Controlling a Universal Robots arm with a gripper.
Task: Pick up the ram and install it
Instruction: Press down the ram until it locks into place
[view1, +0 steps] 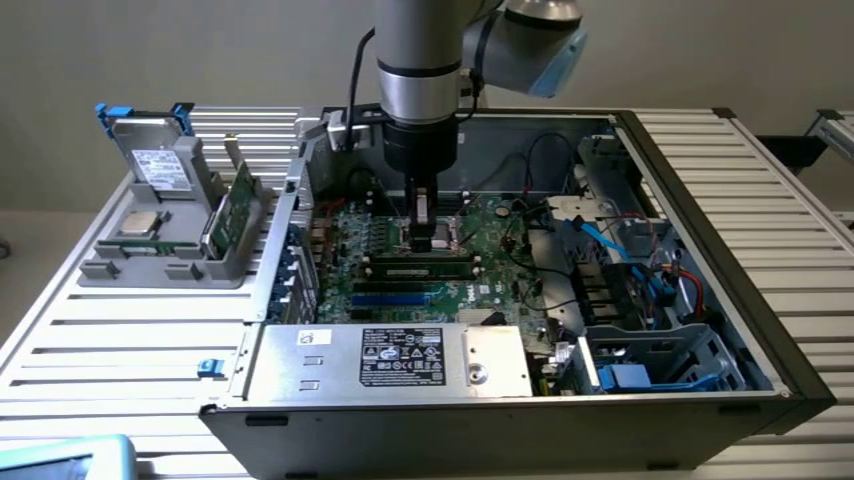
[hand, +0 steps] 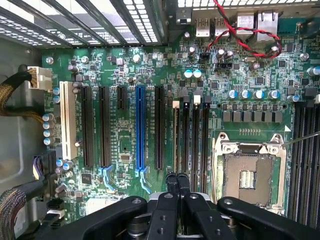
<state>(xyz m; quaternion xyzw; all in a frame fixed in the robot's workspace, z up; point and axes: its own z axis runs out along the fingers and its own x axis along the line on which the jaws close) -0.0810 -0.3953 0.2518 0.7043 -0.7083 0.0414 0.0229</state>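
Observation:
The ram (view1: 424, 264), a long narrow green stick with dark chips, lies along a memory slot on the motherboard (view1: 501, 225) inside the open computer case. My gripper (view1: 430, 240) points straight down over the middle of the stick with its fingers pressed together, and the tips are at or just above its top edge. In the wrist view the shut gripper (hand: 177, 181) sits over a thin edge-on strip, the ram (hand: 176, 140), in the outermost of several parallel black slots. Whether the tips touch it I cannot tell.
The bare CPU socket (hand: 248, 177) lies beside the memory slots, and long expansion slots, one blue (hand: 140, 127), lie on their other side. A grey parts holder (view1: 160, 225) with a broader green card (view1: 238, 208) stands outside the case on the exterior view's left. Cables and drive bays (view1: 641, 290) crowd the right.

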